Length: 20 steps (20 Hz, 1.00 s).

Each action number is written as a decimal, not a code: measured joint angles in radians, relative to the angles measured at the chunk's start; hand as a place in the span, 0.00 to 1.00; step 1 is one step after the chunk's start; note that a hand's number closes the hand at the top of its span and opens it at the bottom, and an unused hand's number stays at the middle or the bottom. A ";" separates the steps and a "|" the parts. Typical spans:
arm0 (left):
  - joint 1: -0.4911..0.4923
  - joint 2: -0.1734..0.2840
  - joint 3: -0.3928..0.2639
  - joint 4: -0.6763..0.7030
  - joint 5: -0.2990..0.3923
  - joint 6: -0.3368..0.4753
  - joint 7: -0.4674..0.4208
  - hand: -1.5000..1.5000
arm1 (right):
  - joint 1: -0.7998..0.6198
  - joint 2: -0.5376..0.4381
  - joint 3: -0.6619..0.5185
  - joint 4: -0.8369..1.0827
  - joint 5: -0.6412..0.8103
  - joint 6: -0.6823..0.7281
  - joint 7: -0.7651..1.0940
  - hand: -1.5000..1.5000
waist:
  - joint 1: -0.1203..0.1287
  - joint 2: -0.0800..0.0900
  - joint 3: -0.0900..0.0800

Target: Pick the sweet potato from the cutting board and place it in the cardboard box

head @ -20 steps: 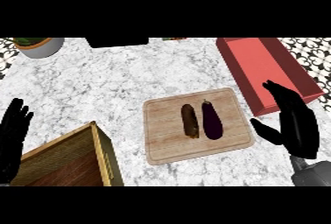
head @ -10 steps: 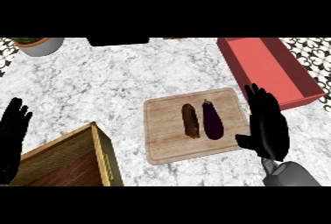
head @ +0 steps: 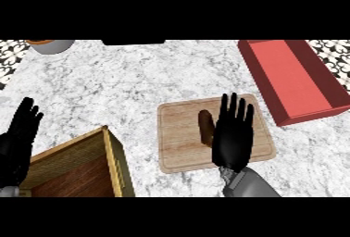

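A brown sweet potato (head: 204, 124) lies lengthwise on the wooden cutting board (head: 179, 143) at the counter's middle. My right hand (head: 232, 136) hovers over the board's right half, open with straight fingers pointing away, its thumb side just right of the sweet potato. It hides the dark purple vegetable that lay beside the sweet potato. The cardboard box (head: 115, 159) stands open at the lower left, left of the board. At the left edge my left hand (head: 17, 141) rests open, fingers up, next to the box's left side.
A red rectangular bin (head: 294, 81) lies at the upper right, close to the board's far right corner. A grey pot (head: 51, 45) sits at the top left and a dark object (head: 133, 42) at the top edge. Patterned tiles border the marble counter.
My right hand has moved left from beside the red bin onto the cutting board, now covering the purple vegetable. The left hand has barely shifted.
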 measured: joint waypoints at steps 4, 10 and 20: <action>-0.015 -0.001 -0.017 0.016 -0.014 0.010 -0.004 0.50 | -0.019 0.069 0.009 0.037 0.023 0.063 0.058 0.00 | 0.010 0.002 0.005; -0.043 -0.002 -0.039 0.035 -0.024 0.019 -0.009 0.50 | -0.067 0.100 0.011 0.072 -0.004 0.108 0.101 0.00 | 0.030 0.004 0.009; -0.064 0.000 -0.057 0.053 -0.023 0.028 -0.016 0.50 | -0.128 0.107 -0.018 0.159 -0.041 0.121 0.139 0.00 | 0.042 0.006 0.012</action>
